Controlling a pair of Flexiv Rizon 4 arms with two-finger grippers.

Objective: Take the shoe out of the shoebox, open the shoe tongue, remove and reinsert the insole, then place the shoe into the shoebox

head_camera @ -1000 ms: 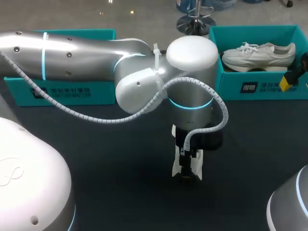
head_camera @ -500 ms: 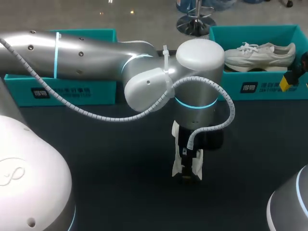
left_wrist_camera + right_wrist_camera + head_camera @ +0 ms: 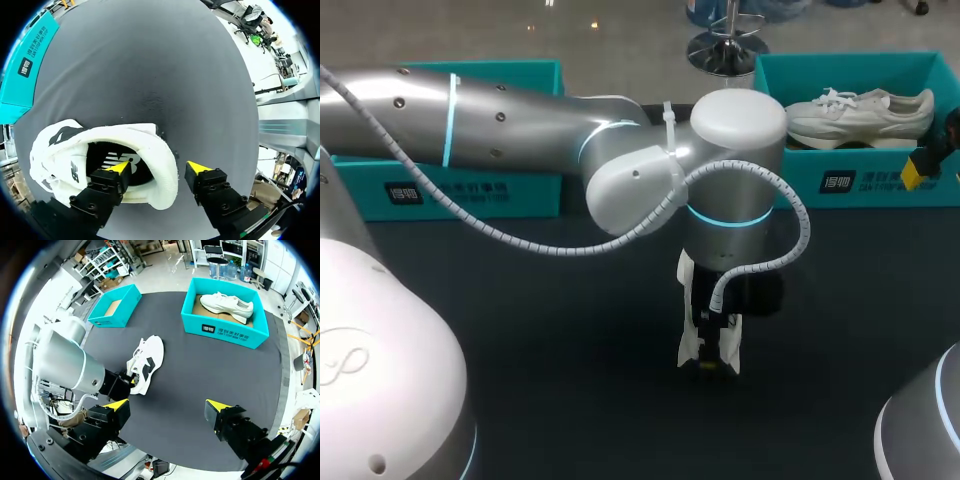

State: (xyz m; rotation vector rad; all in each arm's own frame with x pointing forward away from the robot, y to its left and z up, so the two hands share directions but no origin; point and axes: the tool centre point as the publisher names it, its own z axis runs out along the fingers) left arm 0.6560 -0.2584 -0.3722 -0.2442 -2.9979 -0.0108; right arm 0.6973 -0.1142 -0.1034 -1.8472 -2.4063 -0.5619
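My left gripper (image 3: 159,167) is straddling the heel collar of a white lace-up sneaker (image 3: 100,165) that is resting mid-way across the black table (image 3: 520,350). One yellow-tipped finger is sitting inside the shoe's opening and the other is standing just outside, so the jaws are apart and not clamping. My right gripper (image 3: 167,405) is hovering wide open, holding nothing. Farther back, a second white sneaker (image 3: 860,112) is lying inside a teal cardboard shoebox (image 3: 840,180), and another teal box (image 3: 470,190) is sitting at far left.

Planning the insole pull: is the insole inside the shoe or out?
Inside: the left wrist view shows the dark insole lying within the shoe, beside one finger of the left claw.
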